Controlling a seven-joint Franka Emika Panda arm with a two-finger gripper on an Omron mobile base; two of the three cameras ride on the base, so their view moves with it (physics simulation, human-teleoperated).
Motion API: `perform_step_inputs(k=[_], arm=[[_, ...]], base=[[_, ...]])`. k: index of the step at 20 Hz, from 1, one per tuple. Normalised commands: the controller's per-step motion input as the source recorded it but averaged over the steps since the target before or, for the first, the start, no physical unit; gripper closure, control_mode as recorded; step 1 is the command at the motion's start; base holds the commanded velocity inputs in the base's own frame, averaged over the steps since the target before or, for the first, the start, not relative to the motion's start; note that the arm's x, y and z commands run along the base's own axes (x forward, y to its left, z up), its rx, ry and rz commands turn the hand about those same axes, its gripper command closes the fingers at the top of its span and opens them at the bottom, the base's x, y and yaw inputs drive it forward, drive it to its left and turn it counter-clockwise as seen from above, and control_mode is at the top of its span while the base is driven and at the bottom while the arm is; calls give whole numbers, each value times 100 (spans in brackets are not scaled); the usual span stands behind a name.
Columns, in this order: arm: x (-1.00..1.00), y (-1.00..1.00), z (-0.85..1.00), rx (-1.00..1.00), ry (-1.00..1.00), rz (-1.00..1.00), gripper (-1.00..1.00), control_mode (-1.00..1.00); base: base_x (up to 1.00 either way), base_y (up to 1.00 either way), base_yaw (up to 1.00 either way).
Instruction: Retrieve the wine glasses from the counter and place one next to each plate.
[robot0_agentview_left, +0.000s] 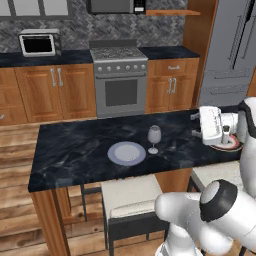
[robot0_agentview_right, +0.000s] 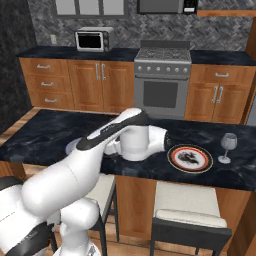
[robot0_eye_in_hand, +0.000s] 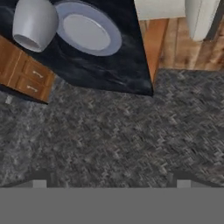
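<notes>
One wine glass (robot0_agentview_left: 154, 137) stands upright on the black island top just right of the pale bluish plate (robot0_agentview_left: 126, 153). My gripper (robot0_agentview_left: 195, 125) hovers to the right of that glass, apart from it, open and empty, with the hand to the left of the red-rimmed plate (robot0_agentview_left: 231, 146). From the right base view, the red-rimmed plate (robot0_agentview_right: 190, 158) has a second wine glass (robot0_agentview_right: 228, 145) standing at its right side. The hand view looks at the first glass's bowl (robot0_eye_in_hand: 34, 24) and the pale plate (robot0_eye_in_hand: 85, 33), with the gripper (robot0_eye_in_hand: 111, 183) spread wide. The counter (robot0_agentview_left: 50, 57) runs along the back wall.
The island (robot0_agentview_left: 70, 155) has cushioned stools (robot0_agentview_left: 132, 197) tucked under its near edge. A stove (robot0_agentview_left: 120, 82) and a toaster oven (robot0_agentview_left: 39, 44) stand along the back wall, with a fridge (robot0_agentview_left: 230, 50) at the right. In the right base view, my arm (robot0_agentview_right: 107, 132) hides most of the pale plate.
</notes>
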Motion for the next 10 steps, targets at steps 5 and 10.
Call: perform_step_inputs(k=[5,10], arm=[[-97,12,100,0,-27,0,-100,-100],[-91,40,100,-7,-30,0,-100,-100]], base=[[0,0,0],[0,0,0]])
